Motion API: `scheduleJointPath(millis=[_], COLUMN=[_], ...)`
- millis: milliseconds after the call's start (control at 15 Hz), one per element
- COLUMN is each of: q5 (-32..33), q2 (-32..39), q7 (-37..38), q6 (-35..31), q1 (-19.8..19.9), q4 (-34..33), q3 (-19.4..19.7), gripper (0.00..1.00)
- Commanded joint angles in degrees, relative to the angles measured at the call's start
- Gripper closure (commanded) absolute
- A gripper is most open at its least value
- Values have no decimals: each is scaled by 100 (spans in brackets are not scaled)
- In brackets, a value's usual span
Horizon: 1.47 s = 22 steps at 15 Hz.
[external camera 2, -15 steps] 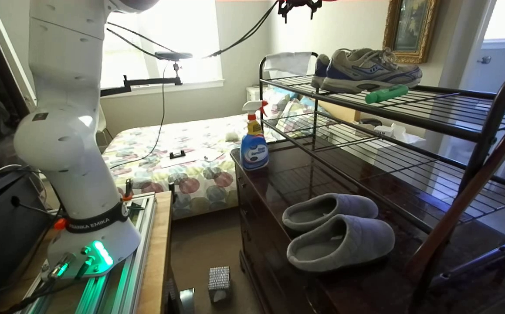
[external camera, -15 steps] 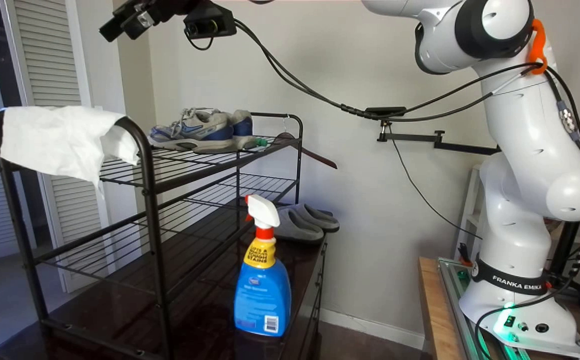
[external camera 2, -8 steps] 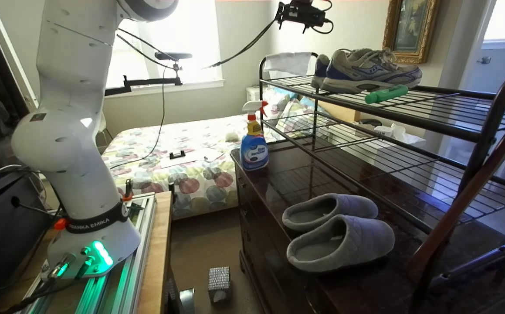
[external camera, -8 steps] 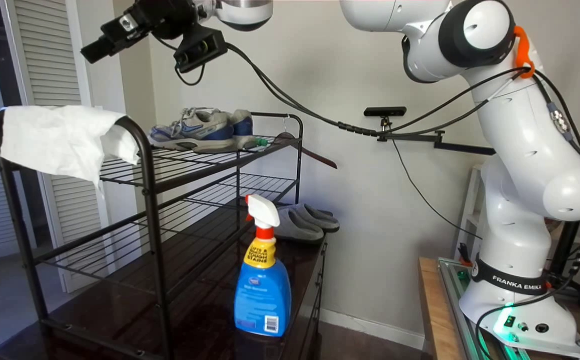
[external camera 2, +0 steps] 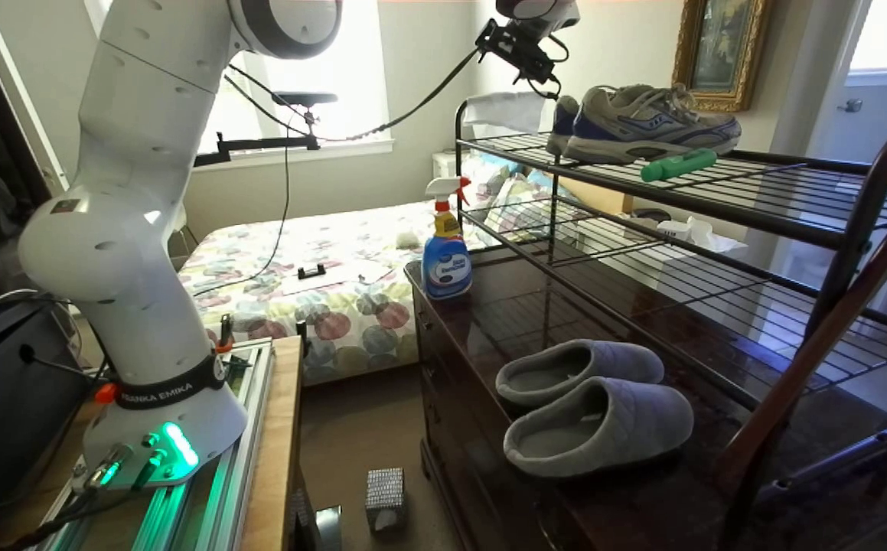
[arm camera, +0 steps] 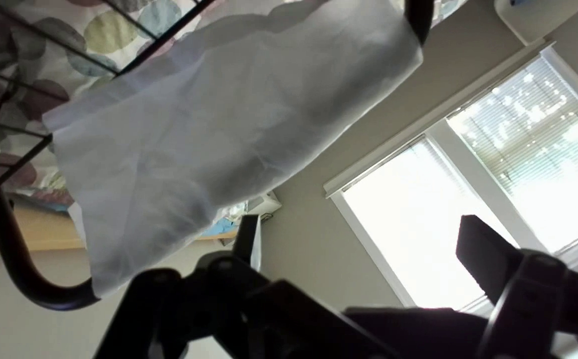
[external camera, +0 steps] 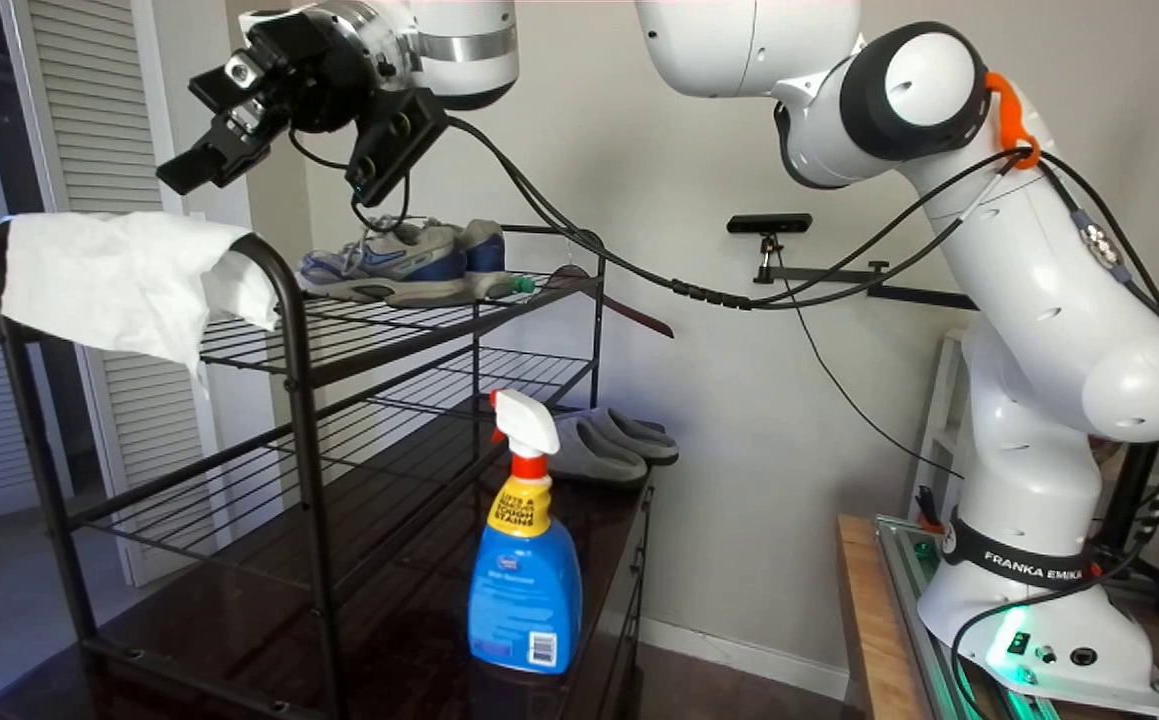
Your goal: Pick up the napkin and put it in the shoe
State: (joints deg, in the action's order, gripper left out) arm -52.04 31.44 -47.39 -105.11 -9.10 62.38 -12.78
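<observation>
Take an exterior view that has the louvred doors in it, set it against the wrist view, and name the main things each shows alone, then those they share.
Only in that exterior view: the louvred doors, the grey-blue sneakers, the slippers, the spray bottle and the robot arm.

Only in the wrist view, of these two: the window and the bedspread with coloured circles.

Shared: the white napkin draped over the end of the dark rack, and the gripper, its jaws open.
</observation>
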Motion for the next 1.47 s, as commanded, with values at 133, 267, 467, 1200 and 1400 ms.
scheduleJointPath(millis=[133, 267, 467, 1200, 1400], q5=[-74, 0, -6, 96, 148], q2=[194, 12, -24, 210, 352], q7=[1485, 1104, 1394, 2524, 2720], q6=[537, 397, 263, -20, 49], q1=[-43, -23, -63, -136, -167], q4=[-308, -15, 16, -150, -283], q3=[-16, -3, 49, 143, 143], gripper=[0, 0, 0, 0, 0])
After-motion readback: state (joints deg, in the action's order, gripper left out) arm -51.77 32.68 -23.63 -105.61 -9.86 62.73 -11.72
